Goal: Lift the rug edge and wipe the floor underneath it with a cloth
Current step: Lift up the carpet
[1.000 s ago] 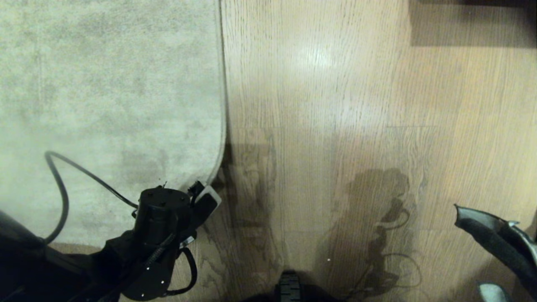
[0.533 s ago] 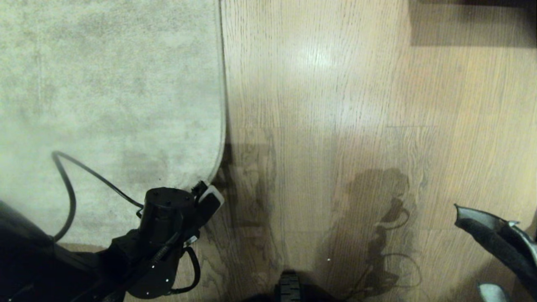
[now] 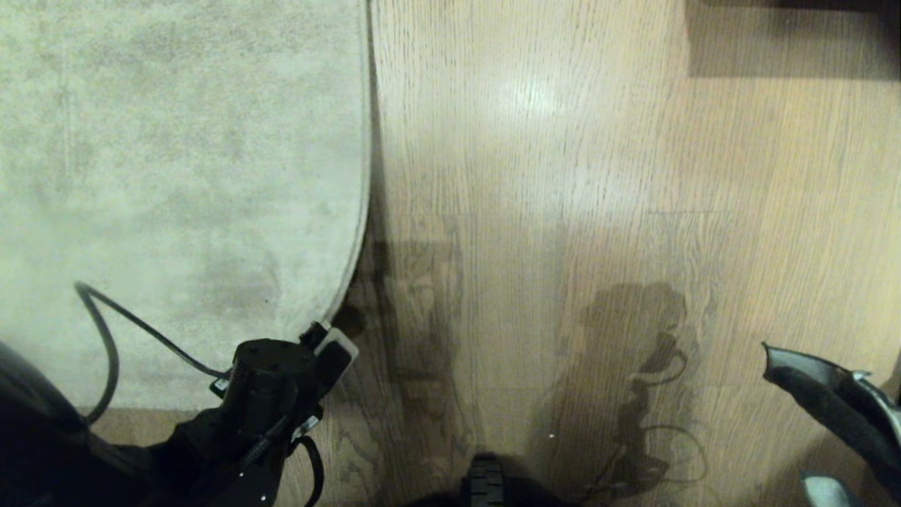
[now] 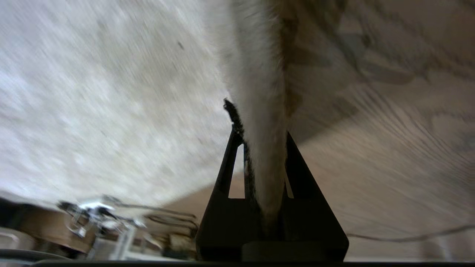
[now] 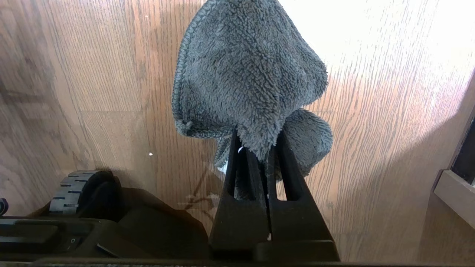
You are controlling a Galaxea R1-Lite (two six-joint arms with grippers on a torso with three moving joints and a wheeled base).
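Rug (image 3: 176, 176) filled the frame's upper left; bare floor (image 3: 563, 211) ran open across centre and right. The rug edge (image 3: 355, 260) curved to lower left (raised slightly), pinched in left gripper (image 4: 263, 148). Right gripper (image 5: 259, 148), lower right, clamped the cloth (image 5: 245, 74).

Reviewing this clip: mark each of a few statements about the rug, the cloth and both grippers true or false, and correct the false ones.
1. The left gripper is shut on the rug edge. True.
2. The cloth lies flat on the floor. False: it hangs from the right gripper, which is shut on it.
3. The cloth is pink. False: it is dark grey.
4. In the head view the rug lies to the left of the bare floor. True.
5. The right gripper is wiping under the rug. False: it hangs over bare floor, apart from the rug.
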